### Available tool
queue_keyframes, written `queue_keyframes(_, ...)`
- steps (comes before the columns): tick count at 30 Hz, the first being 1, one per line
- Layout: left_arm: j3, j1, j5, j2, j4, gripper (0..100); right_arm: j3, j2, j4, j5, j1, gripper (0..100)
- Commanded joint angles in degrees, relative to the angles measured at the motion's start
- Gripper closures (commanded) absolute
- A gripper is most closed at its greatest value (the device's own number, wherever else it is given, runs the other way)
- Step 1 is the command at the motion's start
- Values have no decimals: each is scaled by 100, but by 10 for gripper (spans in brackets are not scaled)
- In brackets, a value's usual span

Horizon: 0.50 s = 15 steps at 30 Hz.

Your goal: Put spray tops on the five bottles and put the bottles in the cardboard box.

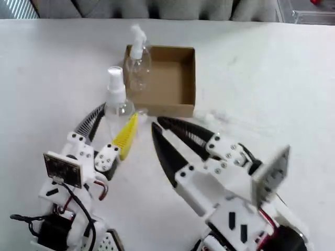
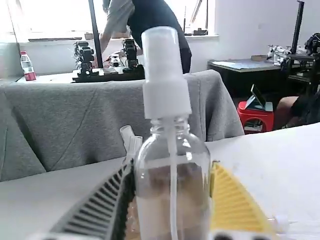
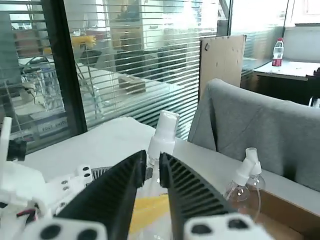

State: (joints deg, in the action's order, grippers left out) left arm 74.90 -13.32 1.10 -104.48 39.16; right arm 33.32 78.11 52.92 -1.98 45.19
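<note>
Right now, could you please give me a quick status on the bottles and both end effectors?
Left end effector shut on topped bottle, just short of cardboard box. Right end effector open, empty. Second bottle already in box.

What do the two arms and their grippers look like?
The left arm and the right arm are white plastic with dark screws. The left gripper has one black ribbed finger and one yellow ribbed finger; black and red cables run behind it. The right gripper has two black ribbed, pointed fingers.
</note>
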Motion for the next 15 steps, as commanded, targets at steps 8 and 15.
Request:
queue_keyframes(8, -747, 110, 457, 400, 475, 976, 1987, 558, -637, 70, -382, 982)
queue_keyframes(15, -1873, 321, 492, 2211, 879, 977, 2716, 1015, -752, 70, -356, 982)
